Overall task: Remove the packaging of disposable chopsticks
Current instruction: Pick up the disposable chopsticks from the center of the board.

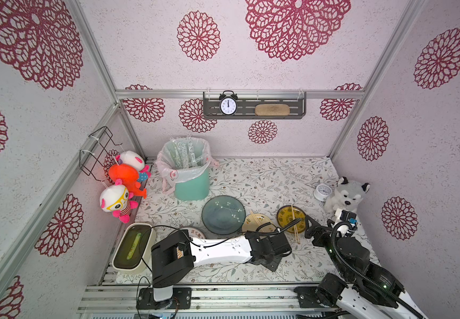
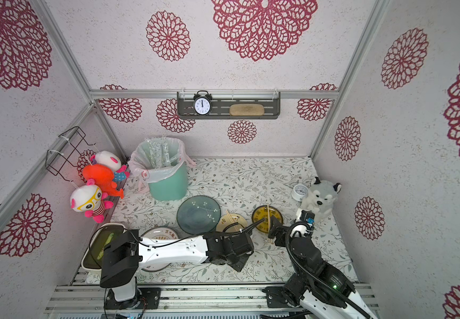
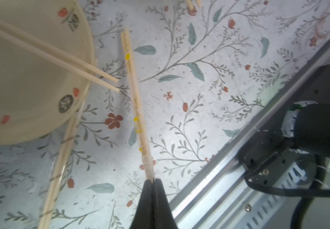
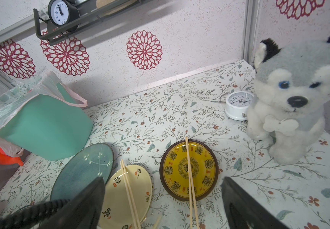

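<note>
In the left wrist view my left gripper (image 3: 152, 179) is shut on the near end of a pair of disposable chopsticks (image 3: 135, 103). That pair is still inside its clear packaging (image 3: 139, 129), which has yellow marks. A second wrapped pair (image 3: 61, 158) lies beside it, partly under the cream plate (image 3: 21, 89). Bare chopsticks (image 1: 255, 218) rest on that cream plate, and another bare pair (image 4: 188, 170) lies across the yellow plate (image 4: 172, 170). My right gripper (image 4: 163, 179) hangs open over the plates, holding nothing. Empty sleeves (image 1: 188, 156) stand in the lined green bin (image 1: 192, 185).
A blue-green plate (image 1: 223, 214) sits left of the cream one, and a further plate (image 2: 159, 234) lies under the left arm. A husky plush (image 1: 344, 196) and a white clock (image 1: 322, 192) stand at the right. A lidded cream box (image 1: 133, 248) is at the front left.
</note>
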